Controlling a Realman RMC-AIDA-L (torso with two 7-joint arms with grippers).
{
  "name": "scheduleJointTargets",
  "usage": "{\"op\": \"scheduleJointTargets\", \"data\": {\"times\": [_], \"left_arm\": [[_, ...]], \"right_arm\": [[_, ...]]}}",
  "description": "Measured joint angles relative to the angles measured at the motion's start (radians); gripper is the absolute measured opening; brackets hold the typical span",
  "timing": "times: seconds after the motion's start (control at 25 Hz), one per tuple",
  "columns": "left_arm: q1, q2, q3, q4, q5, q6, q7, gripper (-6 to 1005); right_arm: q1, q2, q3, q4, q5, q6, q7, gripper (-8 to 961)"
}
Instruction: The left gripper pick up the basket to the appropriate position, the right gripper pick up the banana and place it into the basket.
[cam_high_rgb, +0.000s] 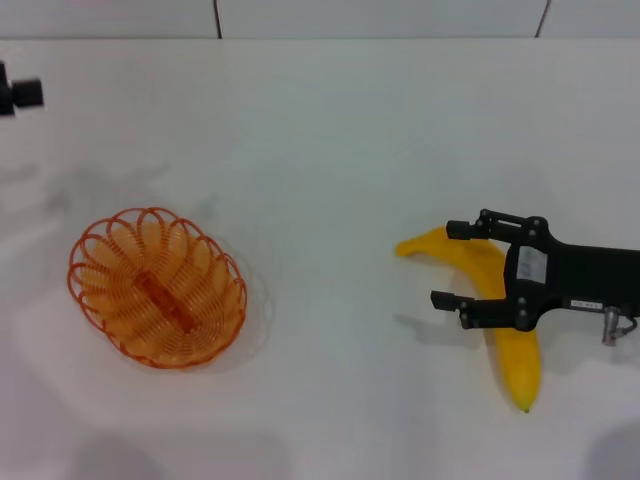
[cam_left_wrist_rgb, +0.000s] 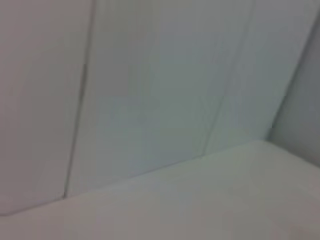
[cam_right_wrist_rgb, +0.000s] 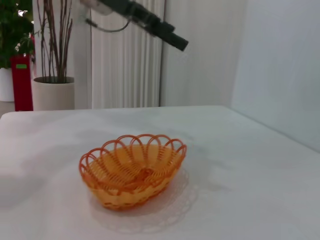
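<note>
The right pincer (cam_high_rgb: 458, 265) hovers above the banana (cam_high_rgb: 497, 309), fingers spread; the basket (cam_high_rgb: 157, 288) lies at nine o'clock, the banana's length running eleven to five.

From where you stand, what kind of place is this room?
Probably an indoor lab or office test area, not a kitchen: a plain white table holding only an orange wire basket and a banana, white panelled walls, and potted plants beyond the table.

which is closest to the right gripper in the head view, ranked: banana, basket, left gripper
From the right gripper, on the table's right:
1. banana, below its open fingers.
2. basket, empty, left of centre.
3. left gripper, raised at the far left edge.
</note>
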Motion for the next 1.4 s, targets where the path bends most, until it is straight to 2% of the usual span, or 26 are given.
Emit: {"op": "scheduleJointTargets", "data": {"times": [0.12,0.16,0.24,0.32,0.36,0.44,0.64,0.72,0.84,1.0,1.4], "left_arm": [[-0.075,0.079,0.071,-0.006,0.082,0.018,-0.074,849],[-0.087,0.096,0.107,-0.006,0.099,0.025,-0.089,850],[-0.106,0.126,0.198,-0.002,0.138,0.028,-0.103,851],[-0.119,0.133,0.260,0.005,0.190,0.022,-0.100,850],[-0.125,0.128,0.276,0.009,0.221,0.016,-0.091,850],[-0.130,0.104,0.289,0.027,0.276,0.003,-0.052,849],[-0.111,-0.025,0.287,0.122,0.377,-0.050,0.167,846],[-0.109,-0.060,0.306,0.136,0.388,-0.071,0.224,843],[-0.112,-0.076,0.349,0.122,0.411,-0.097,0.237,836],[-0.124,-0.084,0.361,0.078,0.439,-0.135,0.238,826],[-0.200,-0.066,0.363,-0.095,0.444,-0.193,0.249,803]], "right_arm": [[0.006,-0.001,0.000,0.000,0.002,0.000,0.003,863],[0.008,-0.001,-0.001,0.000,0.002,-0.001,0.004,863],[0.012,-0.001,-0.004,0.000,0.002,-0.001,0.005,863],[0.015,-0.001,-0.005,0.000,0.002,-0.005,0.007,863],[0.016,-0.002,-0.005,0.000,0.002,-0.008,0.007,863],[0.020,-0.002,-0.005,0.002,0.002,-0.009,0.009,863],[0.023,-0.002,-0.006,0.006,0.002,-0.010,0.010,863],[0.023,-0.003,-0.006,0.006,0.001,-0.009,0.013,863],[0.026,-0.003,-0.008,0.007,-0.002,-0.007,0.019,863],[0.028,-0.002,-0.009,0.006,-0.003,-0.006,0.019,863],[0.036,-0.001,-0.009,0.008,-0.005,-0.007,0.020,863]]}}
